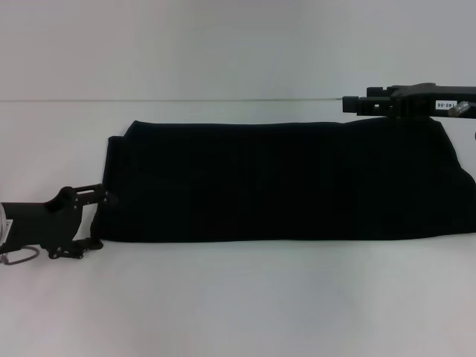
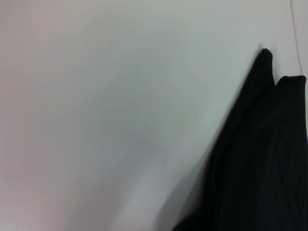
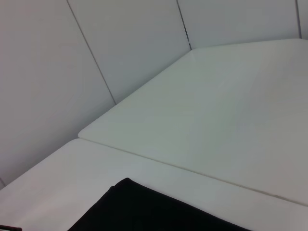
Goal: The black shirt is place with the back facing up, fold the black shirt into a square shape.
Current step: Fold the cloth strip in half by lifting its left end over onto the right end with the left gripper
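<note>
Plain white table (image 1: pixel 238 297), smooth and matte, with a thin seam running across the far side; pale panelled wall (image 3: pixel 57 72) behind. Spread across the middle: black shirt (image 1: pixel 282 182), soft fabric folded into a long flat band (no print visible), long axis lying left to right, edges fairly straight, left end slightly stepped. At its near left corner, left gripper (image 1: pixel 89 216), low by the table, jaws apart around the fabric edge. Above the far right corner, right gripper (image 1: pixel 357 103), raised, pointing left; jaws open.
</note>
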Controlling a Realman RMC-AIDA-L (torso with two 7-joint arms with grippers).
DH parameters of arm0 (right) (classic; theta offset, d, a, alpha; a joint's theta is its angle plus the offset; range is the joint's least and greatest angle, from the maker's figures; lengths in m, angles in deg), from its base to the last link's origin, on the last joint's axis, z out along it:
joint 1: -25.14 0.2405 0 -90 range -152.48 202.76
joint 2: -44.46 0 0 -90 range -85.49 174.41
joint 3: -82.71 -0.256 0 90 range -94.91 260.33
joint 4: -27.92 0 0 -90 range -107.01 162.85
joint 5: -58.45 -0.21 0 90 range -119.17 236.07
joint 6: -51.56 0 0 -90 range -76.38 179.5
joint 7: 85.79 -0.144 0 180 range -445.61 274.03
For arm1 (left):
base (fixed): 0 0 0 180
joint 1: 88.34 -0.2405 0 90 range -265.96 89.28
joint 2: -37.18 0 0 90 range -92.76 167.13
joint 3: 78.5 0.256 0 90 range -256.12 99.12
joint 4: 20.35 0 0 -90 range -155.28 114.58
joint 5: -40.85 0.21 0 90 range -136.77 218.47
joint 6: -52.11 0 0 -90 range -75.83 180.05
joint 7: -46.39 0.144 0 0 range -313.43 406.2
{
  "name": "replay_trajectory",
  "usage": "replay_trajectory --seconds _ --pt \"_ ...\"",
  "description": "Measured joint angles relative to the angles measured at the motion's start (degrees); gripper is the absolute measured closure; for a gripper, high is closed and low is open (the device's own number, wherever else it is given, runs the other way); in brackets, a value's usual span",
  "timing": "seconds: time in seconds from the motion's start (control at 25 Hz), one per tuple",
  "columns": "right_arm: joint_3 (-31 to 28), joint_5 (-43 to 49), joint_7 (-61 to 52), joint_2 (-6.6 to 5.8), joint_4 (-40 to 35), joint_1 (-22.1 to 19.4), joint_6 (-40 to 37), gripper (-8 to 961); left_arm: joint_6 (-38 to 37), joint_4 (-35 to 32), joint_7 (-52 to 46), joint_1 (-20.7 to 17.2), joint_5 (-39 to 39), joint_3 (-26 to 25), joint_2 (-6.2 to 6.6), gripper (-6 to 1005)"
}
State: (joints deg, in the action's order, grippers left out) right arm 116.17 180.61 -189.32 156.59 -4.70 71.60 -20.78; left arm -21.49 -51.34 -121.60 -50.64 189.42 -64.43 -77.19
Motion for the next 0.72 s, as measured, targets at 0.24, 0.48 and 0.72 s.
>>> replay_trajectory --seconds 0.24,0.48,0.72 --pt "-0.06 -0.07 0.0 0.0 -0.3 0.09 0.0 189 0.39 -0.02 0.67 0.48 -0.14 0.05 0.17 109" --pt "-0.07 -0.65 -0.06 0.0 -0.6 -0.01 0.0 189 0.68 0.2 0.93 0.87 -0.31 0.38 0.2 109" --pt "-0.07 -0.69 -0.09 0.0 -0.6 0.02 0.06 189 0.75 0.23 1.41 1.25 -0.45 0.3 0.2 109"
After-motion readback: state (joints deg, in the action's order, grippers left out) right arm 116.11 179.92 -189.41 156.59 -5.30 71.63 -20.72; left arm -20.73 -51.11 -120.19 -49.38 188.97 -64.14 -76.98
